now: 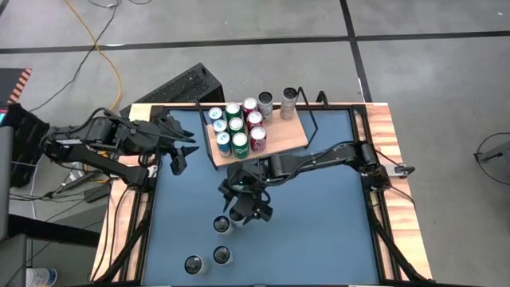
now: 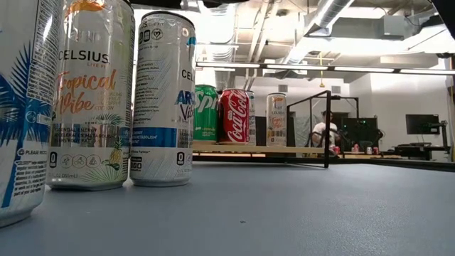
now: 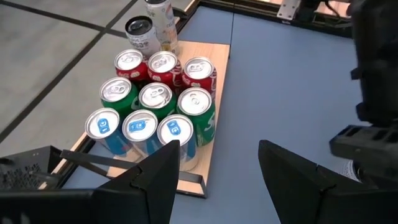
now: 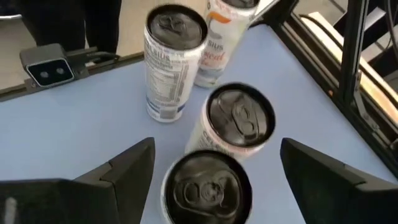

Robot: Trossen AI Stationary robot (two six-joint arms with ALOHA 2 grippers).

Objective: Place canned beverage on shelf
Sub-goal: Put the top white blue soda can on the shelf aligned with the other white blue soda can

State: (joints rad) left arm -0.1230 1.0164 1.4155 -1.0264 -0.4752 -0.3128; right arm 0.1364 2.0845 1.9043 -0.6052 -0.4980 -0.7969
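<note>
Room: workshop with grey tiled floor, ceiling ducts and strip lights; a seated person (image 2: 325,132) shows beyond the bench in the low view.
Bench: blue bench (image 1: 319,215) with wood edging and a black frame.
Shelf: light-wood shelf (image 1: 283,137) in a thin black wire frame, at the far middle of the bench, angled.
Shelf contents: blue cans (image 3: 138,129) at one end, then green cans (image 3: 155,99), then red cans (image 3: 163,65), standing packed in rows of three; two tall slim cans (image 1: 276,103) at the other end. The board's long strip beside the rows is bare.
Loose cans: four tall beverage cans (image 4: 239,121) stand upright on the near bench, close together, well apart from the shelf.
Right hand: the right hand (image 1: 245,201) hangs over the loose cans nearest the shelf, fingers spread wide, gripping nothing; two dark-topped cans lie between its fingers in the wrist view.
Left hand: the left hand (image 1: 179,147) waits over the bench's far left, just beside the shelf's blue-can end, fingers apart, empty.
Obstructions: the right arm crosses the bench just beside the shelf's near edge.
</note>
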